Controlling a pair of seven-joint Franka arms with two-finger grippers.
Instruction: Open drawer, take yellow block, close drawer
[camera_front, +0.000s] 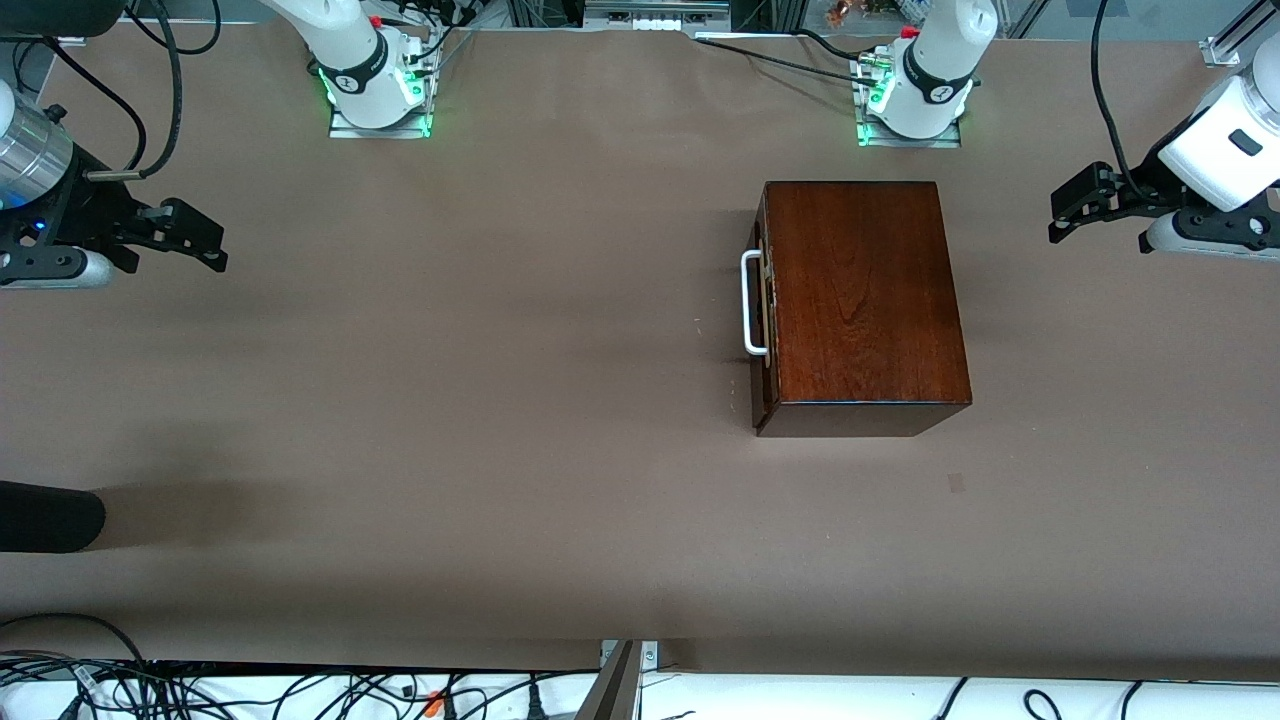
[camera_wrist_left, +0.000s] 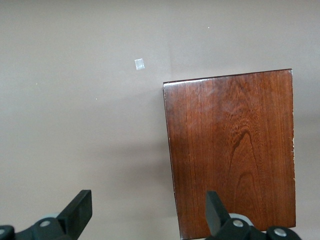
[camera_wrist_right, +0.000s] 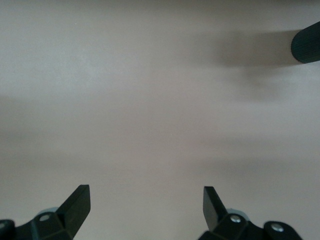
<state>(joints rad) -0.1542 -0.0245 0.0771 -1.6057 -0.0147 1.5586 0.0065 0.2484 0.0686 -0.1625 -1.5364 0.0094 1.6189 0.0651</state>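
Over bare table (camera_front: 450, 400), my right gripper (camera_front: 195, 235) and left gripper (camera_front: 1075, 205) hang open; a skewed pull on the drawer's white handle (camera_front: 752, 303) may drag the wooden box (camera_front: 862, 300).

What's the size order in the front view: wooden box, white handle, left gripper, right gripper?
1. wooden box
2. left gripper and right gripper: look alike, both raised above the table, so unranked
3. white handle: thinnest

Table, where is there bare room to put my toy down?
Bare brown table stretches from the white handle of the dark reddish-brown wooden box toward the right arm's end. It is tighter between the box and the left arm's base.
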